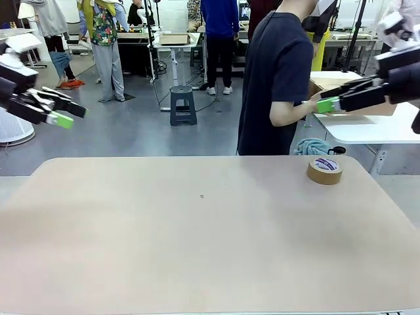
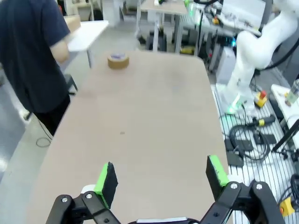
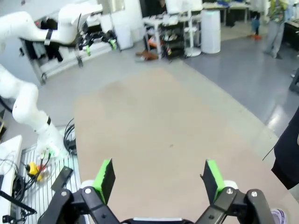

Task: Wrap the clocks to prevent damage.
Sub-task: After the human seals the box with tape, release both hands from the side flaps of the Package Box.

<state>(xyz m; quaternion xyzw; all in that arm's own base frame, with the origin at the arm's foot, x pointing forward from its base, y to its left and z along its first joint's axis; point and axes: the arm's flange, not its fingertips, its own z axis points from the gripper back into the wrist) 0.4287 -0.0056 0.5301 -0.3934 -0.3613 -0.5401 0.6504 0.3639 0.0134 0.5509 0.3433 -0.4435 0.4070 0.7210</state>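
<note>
While both fingers [image 1: 65, 113] gape aloft, tape roll [image 1: 325, 170] lies well apart.

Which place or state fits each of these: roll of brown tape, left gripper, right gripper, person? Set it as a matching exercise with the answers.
Things:
1. roll of brown tape
2. left gripper
3. right gripper
4. person

Places or states:
A. standing at the table's far edge, turned toward a side table
B. open, raised off the table at the picture's left
C. lying flat on the table near its far right corner
D. open, raised at the picture's right, close to the person's forearm

Pairs: 1-C, 2-B, 3-D, 4-A
</note>
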